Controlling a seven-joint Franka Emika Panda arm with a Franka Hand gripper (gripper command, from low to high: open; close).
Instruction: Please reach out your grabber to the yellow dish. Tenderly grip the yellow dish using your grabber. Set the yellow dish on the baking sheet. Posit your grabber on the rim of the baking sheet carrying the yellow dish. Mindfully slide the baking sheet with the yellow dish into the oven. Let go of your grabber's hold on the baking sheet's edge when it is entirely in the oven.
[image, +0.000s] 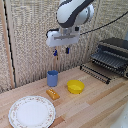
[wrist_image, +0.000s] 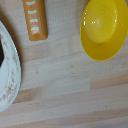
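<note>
Pale wood-plank surface (image: 100, 102) carries everything, woven matting wall behind it. Arm is white and grey, bulky, hanging in from the top of the exterior view; its pincer (image: 61, 51) sits high in the air above the blue cup (image: 52, 78), well clear of the surface, holding nothing, the two blue-tipped fingers hanging down with a gap showing between them, so released. Oven (image: 116, 49) is at the exterior view's right edge: dark grey-black box, flat top, front open. Baking sheet (image: 99, 70) is a dark rack of thin parallel wire bars sticking out from the oven's front toward the exterior view's left, nothing on it. White patterned plate (image: 31, 111) lies at the near corner on the exterior view's left, floral rim band; wrist view shows only an arc of it (wrist_image: 9, 70). Yellow dish (image: 75, 86) sits upright on the surface roughly mid-scene, just beside the cup on the exterior view's right and well apart from the baking sheet. Bright, uniform yellow, round, shallow, empty; wrist view (wrist_image: 104, 27) shows faint concentric rings inside and a smooth rim, partly cut off by the frame edge. Orange-yellow block (image: 53, 93) lies flat between plate and dish, in front of the cup; wrist view (wrist_image: 35, 19) shows pale markings along its top face, unreadable.
</note>
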